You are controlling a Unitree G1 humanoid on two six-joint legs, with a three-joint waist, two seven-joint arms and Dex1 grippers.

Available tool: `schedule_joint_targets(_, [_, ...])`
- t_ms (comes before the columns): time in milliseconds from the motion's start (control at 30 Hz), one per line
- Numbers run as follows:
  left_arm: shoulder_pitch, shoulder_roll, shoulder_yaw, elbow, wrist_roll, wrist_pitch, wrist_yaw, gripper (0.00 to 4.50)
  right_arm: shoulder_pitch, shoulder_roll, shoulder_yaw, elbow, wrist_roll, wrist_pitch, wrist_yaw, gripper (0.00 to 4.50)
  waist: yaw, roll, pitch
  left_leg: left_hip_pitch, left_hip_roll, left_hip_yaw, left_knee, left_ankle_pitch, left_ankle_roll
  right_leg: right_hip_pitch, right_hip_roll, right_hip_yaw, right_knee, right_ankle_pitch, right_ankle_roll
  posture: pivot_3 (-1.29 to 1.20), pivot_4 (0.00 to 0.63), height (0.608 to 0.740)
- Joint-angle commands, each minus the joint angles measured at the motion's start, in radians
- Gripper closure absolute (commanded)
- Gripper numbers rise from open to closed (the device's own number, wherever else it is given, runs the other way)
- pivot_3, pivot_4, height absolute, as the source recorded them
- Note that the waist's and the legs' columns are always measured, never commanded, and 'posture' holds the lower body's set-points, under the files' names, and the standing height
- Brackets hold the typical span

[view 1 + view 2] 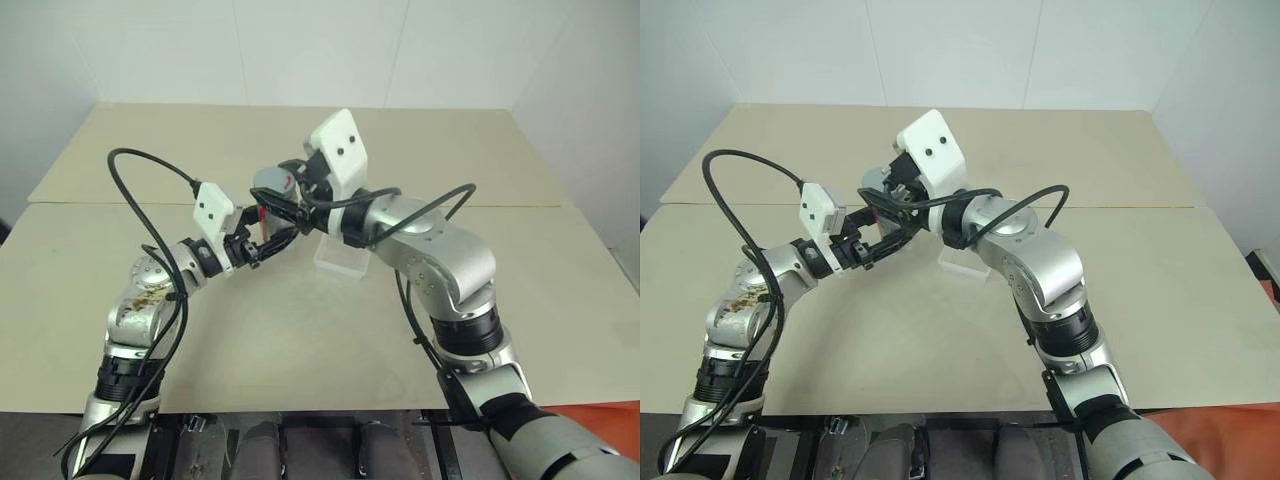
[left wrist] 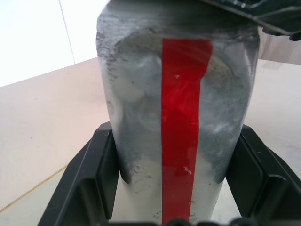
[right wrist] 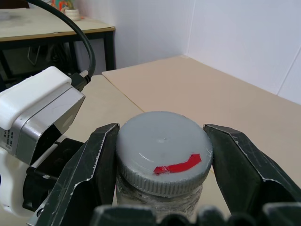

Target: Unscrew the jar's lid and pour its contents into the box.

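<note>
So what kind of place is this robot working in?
Probably a lab or test room: a bare beige table set against plain white walls, and a second desk with clutter on it off to the side.

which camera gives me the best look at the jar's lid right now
The right wrist view: the lid faces the camera, grey with its red mark, clamped between the right hand's fingers on the jar. The left wrist view shows the jar's striped side, the lid barely at its top. In the head views the right hand partly hides it.
</note>
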Motion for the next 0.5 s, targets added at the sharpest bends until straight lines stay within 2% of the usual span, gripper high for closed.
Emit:
schedule_joint_targets(33, [0.011, 0.030, 0.003, -0.055, -0.036, -0.011, -0.067, 1.72, -0.021, -0.015, -0.027, -0.014, -0.001, -0.030, 0.028, 1.70, 0.000, 0.000, 0.000, 0.000, 0.000, 0.000, 0.000, 0.000, 0.000, 0.000, 0.000, 0.000, 0.000, 0.000, 0.000, 0.00, 0.150, 0.740])
schedule_joint_targets(167, [0.041, 0.064, 0.033, -0.068, -0.145, -0.072, -0.259, 1.72, -0.002, -0.076, -0.076, 0.012, 0.116, -0.085, 0.248, 1.70, -0.001, 0.000, 0.000, -0.001, 0.000, 0.000, 0.000, 0.000, 0.000, -0.001, 0.000, 0.000, 0.000, 0.000, 0.000, 0.00, 0.150, 0.740])
schedule_joint_targets(267, [0.049, 0.115, 0.041, -0.079, -0.208, -0.052, -0.380, 1.72, 0.003, -0.132, -0.094, 0.024, 0.196, -0.111, 0.414, 1.70, -0.001, 0.000, 0.000, -0.004, 0.000, 0.000, 0.000, 0.000, 0.000, -0.005, 0.000, 0.000, -0.001, 0.000, 0.000, 0.00, 0.150, 0.740])
schedule_joint_targets(500, [0.016, 0.148, 0.030, -0.086, -0.263, -0.032, -0.487, 1.72, -0.006, -0.245, -0.059, 0.090, 0.298, -0.196, 0.801, 1.70, 0.001, 0.000, 0.000, -0.005, 0.000, 0.001, 0.001, 0.000, 0.000, -0.007, 0.000, 0.001, -0.001, 0.000, 0.000, 0.00, 0.150, 0.740])
